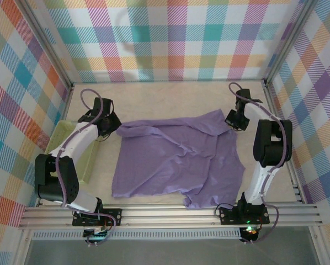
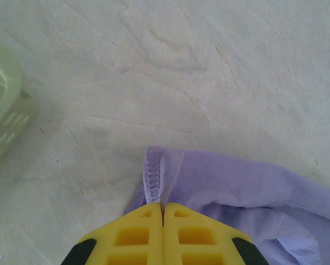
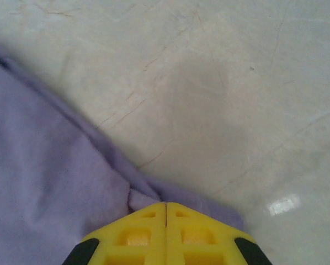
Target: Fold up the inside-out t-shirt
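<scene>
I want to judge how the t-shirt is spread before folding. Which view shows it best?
The top external view: the whole t-shirt lies spread out, wrinkled. The left wrist view shows a hemmed edge pinched in the left gripper; the right wrist view, a fabric edge in the right gripper.
</scene>
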